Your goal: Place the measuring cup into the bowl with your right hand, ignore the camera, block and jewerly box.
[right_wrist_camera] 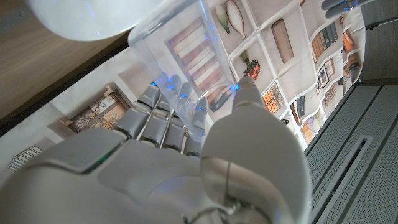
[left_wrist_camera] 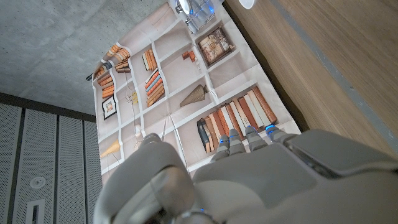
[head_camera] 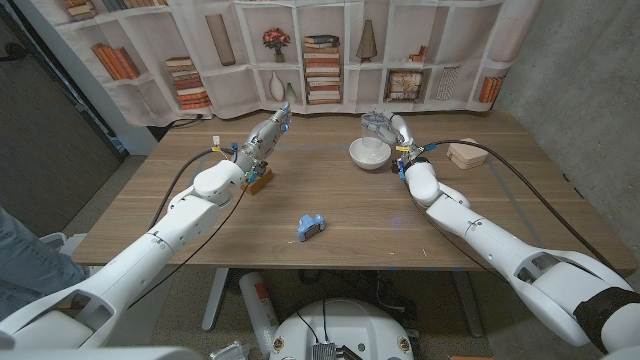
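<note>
Right hand (head_camera: 398,128) is up over the far side of the surface (head_camera: 400,225), fingers (right_wrist_camera: 163,102) wrapped around the clear measuring cup (head_camera: 376,124). Right wrist view: the cup's transparent wall sits between the fingers and the thumb, so it is gripped and lifted off the surface. The white bowl (head_camera: 369,153) stands on the surface just below and in front of the fingertips; head view shows the cup hanging above the bowl, apart from it as far as I can tell. Left hand (head_camera: 266,131) is raised over the far left of the surface, fingers (left_wrist_camera: 249,138) extended, close together and holding nothing, pointing toward the bookshelf backdrop (head_camera: 330,50). A wooden block (head_camera: 260,181) lies near the left wrist, well behind those fingertips. Small blue camera (head_camera: 310,227) sits mid-surface, well apart from both sets of fingers. Wooden jewelry box (head_camera: 467,154) sits beside the right forearm, outboard of the right fingers.
</note>
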`<state>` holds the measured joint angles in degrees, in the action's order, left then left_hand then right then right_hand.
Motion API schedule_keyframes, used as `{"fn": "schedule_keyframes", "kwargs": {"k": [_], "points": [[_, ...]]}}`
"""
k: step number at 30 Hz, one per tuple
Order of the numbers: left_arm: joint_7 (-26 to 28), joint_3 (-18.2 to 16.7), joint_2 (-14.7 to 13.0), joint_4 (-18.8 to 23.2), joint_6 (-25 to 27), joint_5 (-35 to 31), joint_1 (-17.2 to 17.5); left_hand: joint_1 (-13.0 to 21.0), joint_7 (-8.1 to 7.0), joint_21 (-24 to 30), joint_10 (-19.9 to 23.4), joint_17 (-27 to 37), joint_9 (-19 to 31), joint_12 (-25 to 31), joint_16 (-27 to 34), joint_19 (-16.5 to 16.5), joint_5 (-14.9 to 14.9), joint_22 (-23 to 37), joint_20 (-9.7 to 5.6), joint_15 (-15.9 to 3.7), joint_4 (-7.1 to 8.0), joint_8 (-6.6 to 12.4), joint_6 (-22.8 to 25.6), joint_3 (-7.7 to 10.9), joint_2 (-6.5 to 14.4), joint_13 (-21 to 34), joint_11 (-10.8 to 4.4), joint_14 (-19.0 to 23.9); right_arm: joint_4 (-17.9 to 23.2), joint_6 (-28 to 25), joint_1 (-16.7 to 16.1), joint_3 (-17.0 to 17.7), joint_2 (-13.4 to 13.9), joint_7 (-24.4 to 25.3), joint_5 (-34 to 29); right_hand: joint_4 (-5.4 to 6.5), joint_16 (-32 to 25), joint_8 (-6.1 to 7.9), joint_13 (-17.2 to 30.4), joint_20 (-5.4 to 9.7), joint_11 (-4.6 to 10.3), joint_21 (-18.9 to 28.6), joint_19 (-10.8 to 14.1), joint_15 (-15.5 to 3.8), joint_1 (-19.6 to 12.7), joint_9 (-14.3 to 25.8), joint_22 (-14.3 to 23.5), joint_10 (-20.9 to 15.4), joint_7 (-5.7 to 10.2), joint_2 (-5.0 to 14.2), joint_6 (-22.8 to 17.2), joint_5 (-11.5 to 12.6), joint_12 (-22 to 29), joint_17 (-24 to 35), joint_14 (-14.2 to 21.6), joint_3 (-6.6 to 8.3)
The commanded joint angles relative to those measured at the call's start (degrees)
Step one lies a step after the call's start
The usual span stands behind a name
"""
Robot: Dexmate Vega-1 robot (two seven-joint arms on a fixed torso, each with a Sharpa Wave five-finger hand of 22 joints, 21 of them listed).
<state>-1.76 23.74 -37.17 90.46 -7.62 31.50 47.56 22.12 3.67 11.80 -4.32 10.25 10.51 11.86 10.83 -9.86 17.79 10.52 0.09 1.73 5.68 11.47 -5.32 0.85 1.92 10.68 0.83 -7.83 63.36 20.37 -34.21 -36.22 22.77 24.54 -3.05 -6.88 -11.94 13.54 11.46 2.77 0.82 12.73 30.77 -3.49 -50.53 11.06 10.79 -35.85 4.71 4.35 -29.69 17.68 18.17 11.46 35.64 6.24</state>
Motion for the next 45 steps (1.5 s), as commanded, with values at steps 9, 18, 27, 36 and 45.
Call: {"fn": "schedule_keyframes", "kwargs": {"k": [9,18,27,36,45], "points": [[0.0,0.1,-0.3,1.0,0.4,-0.2,0.1,0.3,0.02,0.0,0.2,0.3,0.2,-0.2,-0.1,-2.0,-0.1,0.1,-0.32,0.08,0.03,-0.16,0.3,-0.52,0.6,0.1,0.02,0.3,-0.8,-1.9,-0.4,-0.4,-1.3,0.0,2.2,0.12,-0.1,-0.14,0.0,4.72,3.65,-0.1,0.6,-6.78,0.0,0.3,0.2,-4.4,-0.01,0.59,-0.8,-0.1,-0.4,0.1,0.6,-0.07],[-0.1,-0.1,-0.4,0.8,0.2,0.0,0.4,0.4,0.02,0.0,0.2,0.3,0.2,-0.1,-0.1,-2.0,-0.1,0.1,-0.31,0.05,0.03,-0.14,0.4,-0.61,0.6,0.1,0.07,0.3,-2.6,-1.2,0.1,-1.1,-2.0,0.5,1.9,0.12,0.0,-0.27,0.0,4.68,4.1,-0.2,0.5,-6.73,0.0,0.3,0.2,-4.2,-0.08,0.65,-0.8,-0.2,-0.6,0.1,0.5,-0.06],[-0.6,0.2,0.0,-0.4,0.0,0.0,0.0,0.4,0.02,0.0,0.2,0.3,0.2,-0.1,-0.1,-2.0,-0.2,0.1,-0.32,0.06,0.02,-0.13,0.4,-0.69,0.7,0.1,0.06,0.3,-5.8,0.6,1.2,-1.9,-3.1,1.2,1.6,0.05,0.2,-0.42,0.0,4.67,4.18,-0.2,0.5,-6.88,-0.1,0.3,0.2,-3.9,-0.03,0.63,-0.9,-0.4,-0.9,0.1,0.3,-0.05],[-0.9,0.4,0.2,-1.1,0.1,0.0,-0.5,0.4,0.03,0.0,0.2,0.3,0.2,-0.1,-0.1,-2.1,-0.2,0.1,-0.3,0.1,0.02,-0.11,0.5,-0.76,0.7,0.1,-0.03,0.3,-10.3,2.7,2.5,-2.7,-4.5,1.6,1.7,0.04,0.2,-0.46,-0.1,4.7,4.49,-0.3,0.5,-6.92,-0.2,0.3,0.2,-4.0,0.14,0.67,-1.0,-0.5,-1.0,0.1,0.3,-0.03],[-1.5,0.9,0.5,-2.1,0.4,-0.1,-1.3,0.4,0.0,0.0,0.2,0.3,0.2,-0.1,-0.1,-2.1,-0.2,0.1,-0.29,0.1,0.02,-0.1,0.5,-0.84,0.7,0.1,0.0,0.3,-12.4,3.9,3.1,-3.0,-4.9,1.8,2.2,0.04,0.2,-0.56,-0.1,4.74,4.32,-0.3,0.5,-6.97,-0.2,0.3,0.2,-4.2,0.27,0.66,-1.1,-0.6,-1.1,0.1,0.3,-0.05]]}}
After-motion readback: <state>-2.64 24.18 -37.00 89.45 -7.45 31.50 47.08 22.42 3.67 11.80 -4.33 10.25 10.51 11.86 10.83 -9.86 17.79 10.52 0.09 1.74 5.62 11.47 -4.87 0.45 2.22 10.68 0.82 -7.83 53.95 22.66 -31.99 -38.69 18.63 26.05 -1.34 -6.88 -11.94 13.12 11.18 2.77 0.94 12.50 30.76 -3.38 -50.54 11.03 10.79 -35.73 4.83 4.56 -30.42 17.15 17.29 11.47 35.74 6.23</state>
